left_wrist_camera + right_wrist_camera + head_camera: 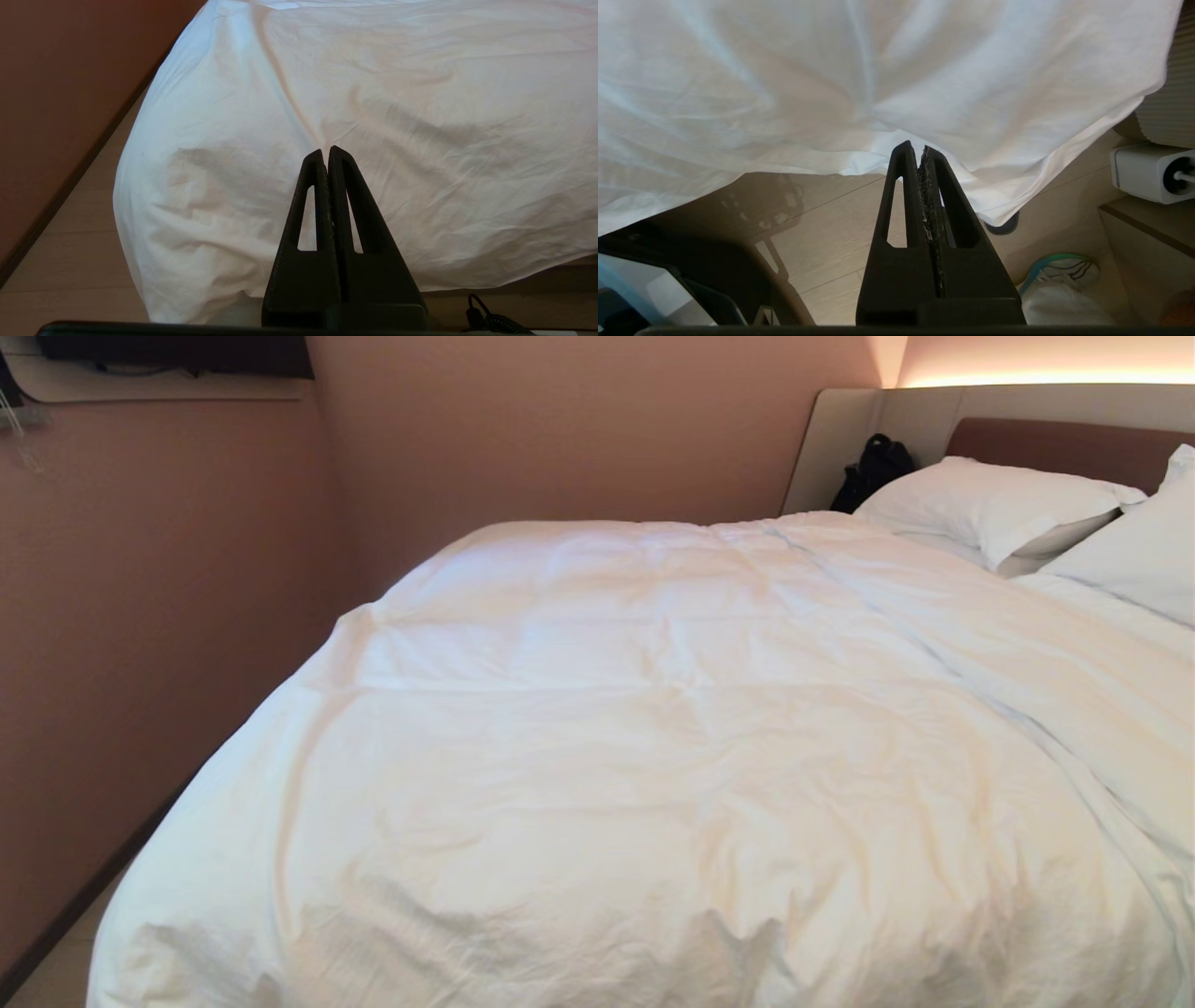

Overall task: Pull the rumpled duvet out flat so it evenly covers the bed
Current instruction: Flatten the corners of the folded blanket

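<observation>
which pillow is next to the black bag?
The plump white pillow farther from the camera, lying flat before the brown padded headboard; the black bag sits just beside it. The other white pillow is cut by the frame's right edge.

My left gripper (326,151) is matte black plastic: two long tapering fingers (310,205), each a narrow triangle with a slim slot cut through its length, set on a broad black block. A coiled black cable (486,318) shows beside its base. My right gripper (918,150) has the same black, slotted, wedge-shaped build, but the inner pad faces (930,205) are rough and worn, flecked with pale specks along the seam. A dark rim edges the bottom of both wrist views.
</observation>
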Motion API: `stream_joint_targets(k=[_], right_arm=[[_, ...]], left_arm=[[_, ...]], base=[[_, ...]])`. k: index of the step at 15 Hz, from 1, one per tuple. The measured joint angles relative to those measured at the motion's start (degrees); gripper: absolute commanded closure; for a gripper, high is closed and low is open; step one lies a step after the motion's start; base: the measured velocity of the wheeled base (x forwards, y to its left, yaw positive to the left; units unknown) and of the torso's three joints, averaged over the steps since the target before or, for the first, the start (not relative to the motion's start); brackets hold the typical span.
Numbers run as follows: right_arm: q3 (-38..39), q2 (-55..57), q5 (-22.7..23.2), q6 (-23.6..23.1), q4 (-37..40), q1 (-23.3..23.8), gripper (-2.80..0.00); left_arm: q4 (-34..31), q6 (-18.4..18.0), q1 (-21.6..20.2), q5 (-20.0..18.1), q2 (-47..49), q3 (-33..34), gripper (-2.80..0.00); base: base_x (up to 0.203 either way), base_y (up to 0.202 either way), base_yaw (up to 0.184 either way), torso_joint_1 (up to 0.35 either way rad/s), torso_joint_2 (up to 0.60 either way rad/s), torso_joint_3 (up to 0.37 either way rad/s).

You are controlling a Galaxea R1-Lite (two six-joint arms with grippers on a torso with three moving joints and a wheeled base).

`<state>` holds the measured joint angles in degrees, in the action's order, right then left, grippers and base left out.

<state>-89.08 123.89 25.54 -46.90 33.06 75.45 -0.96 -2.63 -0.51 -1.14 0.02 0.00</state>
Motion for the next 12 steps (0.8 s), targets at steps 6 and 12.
stream_joint_targets(k=[6, 12], right_arm=[[-2.6, 2.0, -0.6, 0.7, -0.3, 0.5, 0.00], [-7.1, 9.6, -1.4, 2.9, -4.2, 0.5, 0.00]], left_arm=[[0.0, 0.0, 0.0, 0.0, 0.0, 0.0, 0.00], [0.0, 0.0, 0.0, 0.0, 0.0, 0.0, 0.00]], base=[[0.000, 0.000, 0.000, 0.000, 0.00, 0.000], [0.000, 0.000, 0.000, 0.000, 0.00, 0.000]])
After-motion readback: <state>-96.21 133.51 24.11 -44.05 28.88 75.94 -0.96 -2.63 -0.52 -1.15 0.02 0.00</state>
